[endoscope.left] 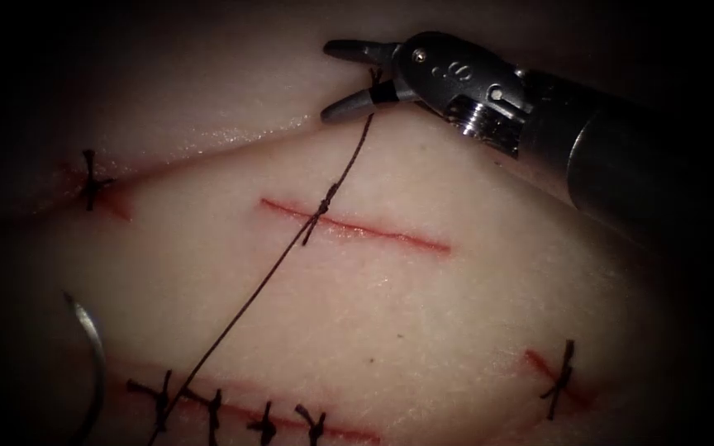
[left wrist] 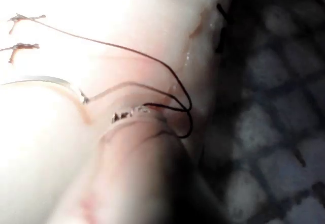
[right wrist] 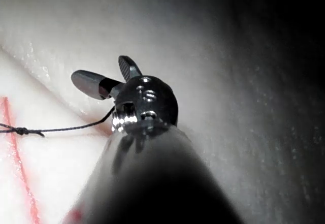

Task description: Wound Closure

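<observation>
Thread (endoscope.left: 274,268) runs diagonally from right end effector (endoscope.left: 349,78).

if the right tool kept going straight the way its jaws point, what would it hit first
The right tool points toward the endoscope view's left with jaws open, the thread running from between them. Ahead lies only bare tissue, which it would probably graze first, though its height above the surface is unclear.

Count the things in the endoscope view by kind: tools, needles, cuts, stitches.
Tool, thread between its open jaws: 1
Needle, loose on tissue: 1
Cuts: 4
Stitches: 7
Total: 13
</observation>
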Tool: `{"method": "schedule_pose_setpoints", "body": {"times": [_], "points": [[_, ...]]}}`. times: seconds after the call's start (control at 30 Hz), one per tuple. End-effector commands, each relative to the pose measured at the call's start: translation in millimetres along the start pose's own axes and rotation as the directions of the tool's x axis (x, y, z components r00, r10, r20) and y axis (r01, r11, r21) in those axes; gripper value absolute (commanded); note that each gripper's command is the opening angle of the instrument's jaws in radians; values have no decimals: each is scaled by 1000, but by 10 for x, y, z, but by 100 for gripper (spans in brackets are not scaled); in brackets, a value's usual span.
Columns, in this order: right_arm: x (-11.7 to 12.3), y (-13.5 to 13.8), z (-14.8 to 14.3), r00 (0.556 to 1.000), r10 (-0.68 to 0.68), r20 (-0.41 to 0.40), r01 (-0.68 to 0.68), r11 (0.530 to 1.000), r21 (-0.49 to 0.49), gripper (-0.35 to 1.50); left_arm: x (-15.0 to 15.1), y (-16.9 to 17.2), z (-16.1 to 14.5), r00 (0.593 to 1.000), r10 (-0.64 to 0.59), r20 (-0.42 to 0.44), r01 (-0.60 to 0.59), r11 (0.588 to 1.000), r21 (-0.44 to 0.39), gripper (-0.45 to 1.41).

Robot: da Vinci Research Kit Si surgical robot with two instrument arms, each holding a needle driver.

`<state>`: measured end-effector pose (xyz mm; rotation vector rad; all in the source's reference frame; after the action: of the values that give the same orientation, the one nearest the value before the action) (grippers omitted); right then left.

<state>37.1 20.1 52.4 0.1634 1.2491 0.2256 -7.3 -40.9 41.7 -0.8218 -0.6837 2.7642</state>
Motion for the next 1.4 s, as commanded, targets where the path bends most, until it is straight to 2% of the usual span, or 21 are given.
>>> {"method": "schedule_pose_setpoints", "body": {"times": [0.03, 0.07, 0.2, 0.23, 0.37, 0.5, 0.57, 0.63, 0.67, 0.7, 0.8, 0.83, 0.93, 1.07, 1.17, 1.2, 1.23, 1.27, 1.3, 1.33, 1.4], "points": [[3, -3, 2, 1000, -7, -13, 7, 1000, -6, 138, -2, -3, -2, 1000, 3, -14, -3, 999, 33, -45], [8, -8, -7, 1000, -9, -28, 8, 1000, -17, 136, 12, -25, -21, 999, 14, -49, -9, 995, 102, -45], [17, -20, -23, 999, -25, -34, 23, 998, -54, 136, 38, -55, -48, 990, 11, -139, 16, 982, 189, -45], [22, -28, -31, 999, -32, -36, 29, 997, -77, 135, 52, -67, -60, 981, -3, -195, 47, 974, 223, -45], [33, -46, -41, 999, -50, -20, 48, 994, -102, 133, 77, -88, -77, 955, 28, -294, 70, 945, 318, -45], [41, -62, -42, 996, -79, -40, 72, 985, -155, 133, 97, -111, -92, 912, 44, -408, 133, 909, 394, -45], [38, -76, -35, 994, -90, -57, 78, 979, -189, 126, 115, -138, -109, 877, 64, -477, 179, 876, 448, -45], [35, -79, -32, 994, -95, -58, 82, 978, -194, 123, 118, -143, -112, 874, 65, -482, 186, 871, 454, -45], [28, -84, -23, 993, -104, -59, 89, 973, -215, 113, 127, -159, -119, 874, 80, -480, 186, 856, 482, -45], [28, -84, -23, 993, -104, -59, 89, 973, -215, 113, 127, -159, -119, 874, 80, -480, 186, 856, 482, -45], [19, -91, -9, 988, -130, -80, 111, 971, -211, 93, 135, -178, -123, 858, 85, -507, 214, 838, 502, -45], [16, -96, -3, 987, -133, -87, 112, 971, -211, 86, 138, -190, -125, 845, 80, -529, 256, 808, 531, -45], [13, -102, 5, 986, -133, -100, 111, 974, -200, 83, 144, -205, -123, 835, 74, -545, 324, 735, 596, -45], [12, -109, 12, 985, -143, -99, 125, 977, -170, 78, 154, -223, -107, 816, 75, -573, 387, 664, 640, -45], [12, -114, 17, 983, -151, -104, 137, 982, -131, 69, 162, -238, -92, 817, 60, -573, 427, 606, 671, -45], [12, -114, 17, 983, -151, -104, 137, 982, -131, 69, 162, -238, -92, 817, 60, -573, 427, 606, 671, -45], [12, -118, 21, 982, -157, -108, 147, 984, -98, 54, 168, -249, -80, 819, 51, -571, 441, 581, 684, -45], [12, -118, 21, 982, -157, -108, 147, 984, -98, 54, 168, -249, -80, 819, 51, -571, 441, 581, 684, -45], [13, -122, 23, 980, -161, -113, 154, 986, -70, 34, 170, -254, -75, 821, 47, -569, 444, 573, 689, -45], [14, -126, 26, 978, -167, -125, 162, 986, -46, 4, 176, -264, -62, 825, 39, -564, 452, 555, 699, -45], [17, -130, 30, 974, -172, -147, 170, 985, -26, -13, 182, -277, -44, 826, 37, -562, 458, 537, 708, -45]]}}
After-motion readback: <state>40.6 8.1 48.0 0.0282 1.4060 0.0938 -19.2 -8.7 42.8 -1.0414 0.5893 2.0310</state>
